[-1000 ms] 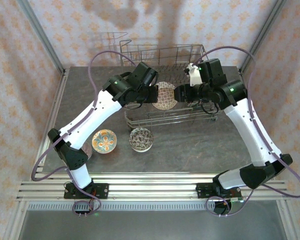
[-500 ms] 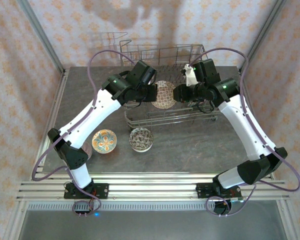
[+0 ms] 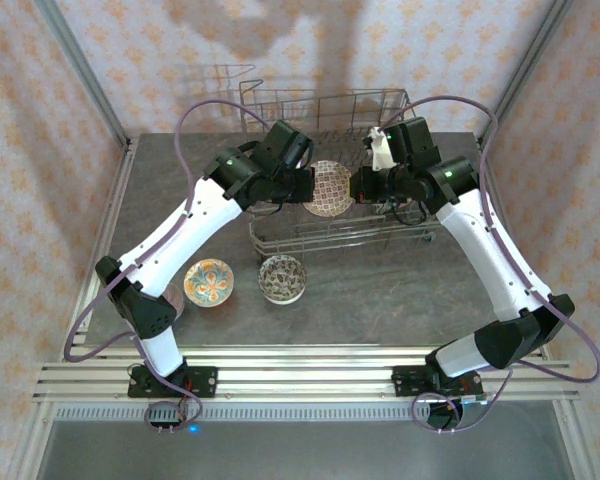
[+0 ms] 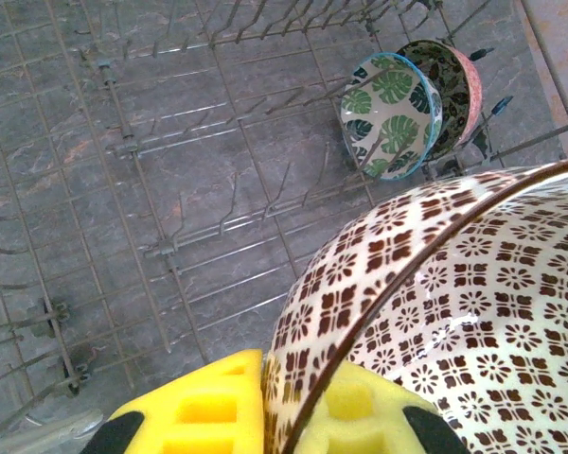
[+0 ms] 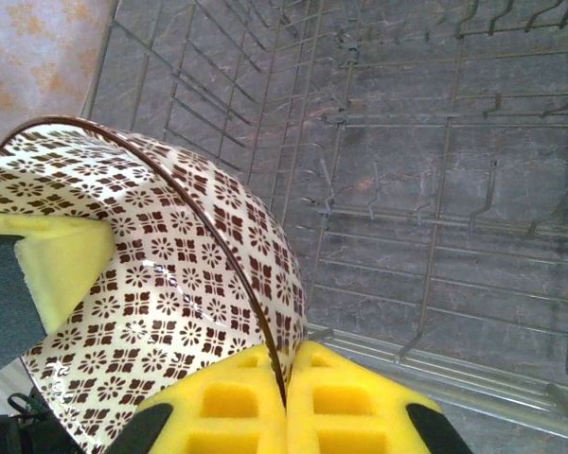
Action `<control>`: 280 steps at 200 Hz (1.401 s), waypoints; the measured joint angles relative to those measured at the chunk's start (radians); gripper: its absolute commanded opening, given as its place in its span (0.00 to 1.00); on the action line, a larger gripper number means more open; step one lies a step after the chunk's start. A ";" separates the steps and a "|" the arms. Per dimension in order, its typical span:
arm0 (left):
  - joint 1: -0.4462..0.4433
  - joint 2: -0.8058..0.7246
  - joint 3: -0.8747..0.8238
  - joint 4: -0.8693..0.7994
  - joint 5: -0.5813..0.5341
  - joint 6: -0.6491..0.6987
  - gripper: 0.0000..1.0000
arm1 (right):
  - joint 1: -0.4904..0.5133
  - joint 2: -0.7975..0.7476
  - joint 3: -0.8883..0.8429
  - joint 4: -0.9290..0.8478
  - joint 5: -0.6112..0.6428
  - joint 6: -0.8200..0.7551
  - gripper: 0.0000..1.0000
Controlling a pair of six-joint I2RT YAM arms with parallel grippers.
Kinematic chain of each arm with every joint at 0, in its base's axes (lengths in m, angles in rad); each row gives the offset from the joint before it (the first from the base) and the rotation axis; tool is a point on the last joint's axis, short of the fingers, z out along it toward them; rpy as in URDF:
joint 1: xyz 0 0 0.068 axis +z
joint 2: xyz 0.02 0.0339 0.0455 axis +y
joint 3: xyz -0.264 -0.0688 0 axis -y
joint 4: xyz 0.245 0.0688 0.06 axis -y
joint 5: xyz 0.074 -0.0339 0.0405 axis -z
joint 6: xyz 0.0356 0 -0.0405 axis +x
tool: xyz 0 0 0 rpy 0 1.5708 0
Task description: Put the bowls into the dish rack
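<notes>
Two grippers on one bowl. The left gripper (image 4: 265,402) and the right gripper (image 5: 286,397) each pinch opposite rims of the brown-patterned bowl (image 3: 330,189). It is held on edge above the dish rack (image 3: 320,236), at the far middle of the table (image 3: 400,290).

Risks:
- If either arm pulls before the other lets go, the bowl could twist or slip out of the pads.
- A drop onto the tines could chip it.
- A swing to the right could knock the leaf-print bowl (image 4: 390,115) already racked there.

Materials:
- Bowl: glossy glazed ceramic, a deep rounded shape with a thin dark lip.
- Gripper pads: yellow, cell-moulded, soft-looking.
- Rack: thin grey wire with upright tines.
- Table: matt, slate-like.
</notes>
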 measured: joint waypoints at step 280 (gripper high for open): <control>0.375 -0.385 -0.635 0.132 0.076 0.012 0.59 | 0.046 0.350 0.292 -0.216 0.988 0.196 0.00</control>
